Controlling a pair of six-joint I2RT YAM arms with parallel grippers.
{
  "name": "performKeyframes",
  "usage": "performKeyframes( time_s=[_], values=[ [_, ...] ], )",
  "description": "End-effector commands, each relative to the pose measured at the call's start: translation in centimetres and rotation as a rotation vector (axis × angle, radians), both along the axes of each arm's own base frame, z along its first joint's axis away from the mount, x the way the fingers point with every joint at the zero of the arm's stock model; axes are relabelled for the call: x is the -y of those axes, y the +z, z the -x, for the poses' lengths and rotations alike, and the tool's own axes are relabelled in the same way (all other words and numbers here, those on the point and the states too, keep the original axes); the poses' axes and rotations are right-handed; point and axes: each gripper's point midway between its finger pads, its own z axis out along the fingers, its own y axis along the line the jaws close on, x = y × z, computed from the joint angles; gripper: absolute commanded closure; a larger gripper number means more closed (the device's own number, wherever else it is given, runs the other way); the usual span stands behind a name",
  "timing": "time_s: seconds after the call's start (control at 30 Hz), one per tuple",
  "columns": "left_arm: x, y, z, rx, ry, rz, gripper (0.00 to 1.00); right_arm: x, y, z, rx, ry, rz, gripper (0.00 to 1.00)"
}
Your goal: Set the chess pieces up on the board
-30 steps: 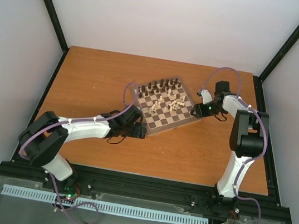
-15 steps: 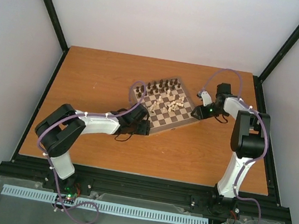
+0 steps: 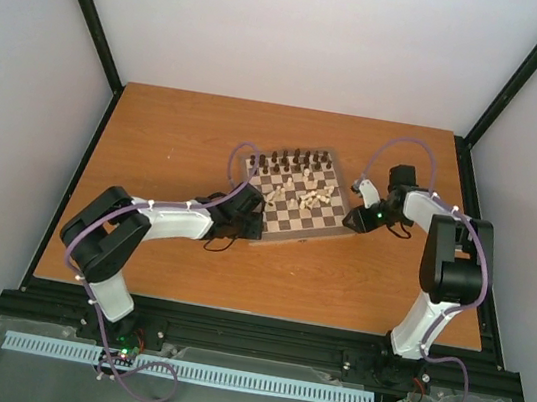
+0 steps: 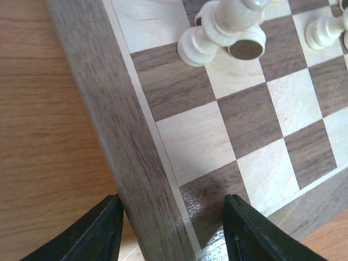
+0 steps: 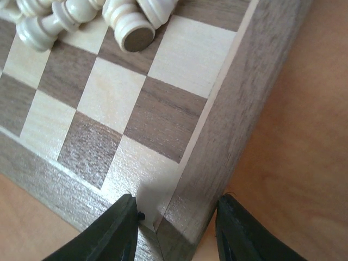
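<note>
The board (image 3: 306,235) lies mid-table, slightly turned. Dark brown pieces (image 3: 290,156) stand along its far edge. Cream pieces (image 3: 311,197) lie in a heap near its right middle. My left gripper (image 3: 253,221) is at the board's near-left corner. In the left wrist view it (image 4: 174,228) is open astride the brown border (image 4: 109,109), one finger on the table and one over the squares. Toppled cream pieces (image 4: 217,32) lie ahead of it. My right gripper (image 3: 352,217) is at the near-right corner. In the right wrist view it (image 5: 174,223) is open astride the border (image 5: 239,109), with cream pieces (image 5: 125,22) ahead.
The orange-brown tabletop (image 3: 175,147) runs between black frame posts and white walls. Purple cables loop over both arms. A black rail (image 3: 257,346) crosses the near edge by the arm bases.
The board has turned clockwise and now sits squarer to the table. The right gripper moved nearer with its corner. The left gripper shifted right along the near-left corner.
</note>
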Motion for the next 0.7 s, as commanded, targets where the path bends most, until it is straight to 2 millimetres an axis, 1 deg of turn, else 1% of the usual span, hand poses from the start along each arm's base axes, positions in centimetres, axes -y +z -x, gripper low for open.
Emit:
performKeyframes(
  time_s=[0.0,0.1,0.27,0.47,0.57,0.67],
  values=[
    [0.4,1.2,0.7,0.017,-0.054,0.021,0.48,-2.1,-0.5,5.9,-0.119,0.121,-0.014,0.60],
    [0.3,1.5,1.3,0.012,-0.071,0.018,0.50,-2.4,0.2,7.3,-0.113,0.149,-0.003,0.60],
    [0.1,1.9,2.8,0.008,-0.100,0.000,0.51,-2.4,1.1,9.6,-0.100,0.190,0.020,0.60],
    [-1.0,2.4,4.8,0.003,-0.117,-0.009,0.51,-2.5,0.7,13.1,-0.128,0.276,0.069,0.60],
    [-1.4,2.1,5.9,-0.011,-0.125,-0.009,0.51,-2.7,0.2,14.7,-0.142,0.318,0.098,0.60],
    [-1.6,1.8,6.7,-0.018,-0.131,-0.016,0.51,-2.9,0.0,15.9,-0.152,0.344,0.103,0.60]
  ],
)
